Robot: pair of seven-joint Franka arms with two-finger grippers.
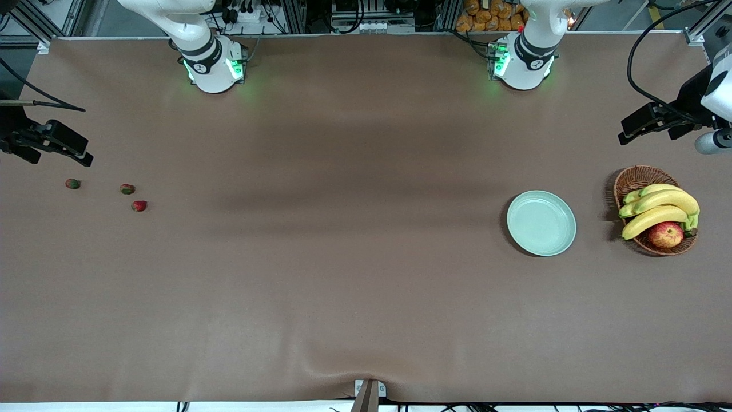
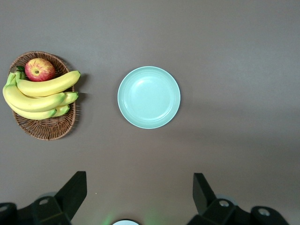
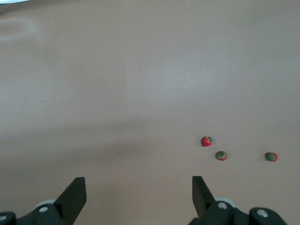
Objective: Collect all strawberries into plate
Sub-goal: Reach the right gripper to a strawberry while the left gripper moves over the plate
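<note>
**Nothing gathered yet: three berries at one end, the plate at the other**

I judge this to be the very start of the job; the plate [image 1: 541, 222] lies bare on the surface [image 1: 343, 274] toward my left arm's end, just beside the wicker basket [image 1: 635, 180] of bananas [image 1: 657, 209] and an apple [image 1: 665, 234], and no fruit is on it; the three strawberries [image 1: 127, 189] lie loose toward my right arm's end, well apart from the plate, two close together and the third [image 1: 72, 183] a little farther out toward the surface's edge.

My right hand [image 3: 136, 197] hangs over the surface near the berries, fingers spread wide and holding nothing; my left hand [image 2: 139, 194] waits above the surface near the plate, likewise wide open and empty.

The next move, as I reckon it, falls to my right arm; it must come over one berry, probably the one [image 3: 206, 141] of the close pair nearer the front camera, lower with fingers straddling it, and close gently; the berries are tiny, so the fingertips must get right down to the surface and be well centred; the carry to the plate is long and may call for a handover.
</note>
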